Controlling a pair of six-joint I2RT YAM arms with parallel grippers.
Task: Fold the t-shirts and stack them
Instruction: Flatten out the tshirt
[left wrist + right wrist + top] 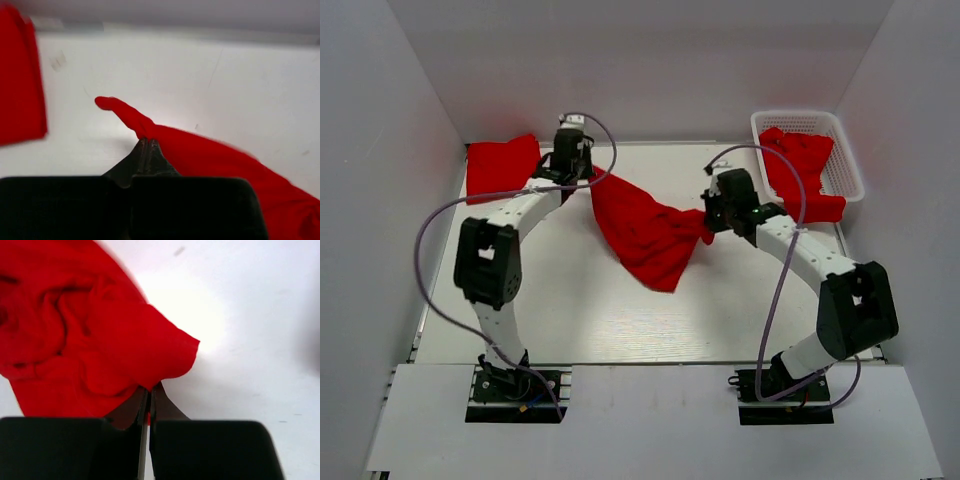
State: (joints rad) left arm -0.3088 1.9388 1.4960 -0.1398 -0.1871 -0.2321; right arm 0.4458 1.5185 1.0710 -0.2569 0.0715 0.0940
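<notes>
Over the white desk [620, 320], a light, limp red t-shirt [645, 230] is held spread at mid-desk between the left claw [148, 145] and the right claw [149, 392], each clamped shut on an edge fold, where such soft, sagging cloth is judged best gripped.

Near tabletop [570, 320]: bare from your arm bases to the stretched shirt [645, 235]; you can pass freely.
Middle: stretched shirt, pinched by left claw [591, 178] and right claw [709, 227], bars your way across.
Far left: folded shirt [500, 165] beside your left arm.
Far right: basket [848, 172] holding a third shirt [798, 160].
</notes>
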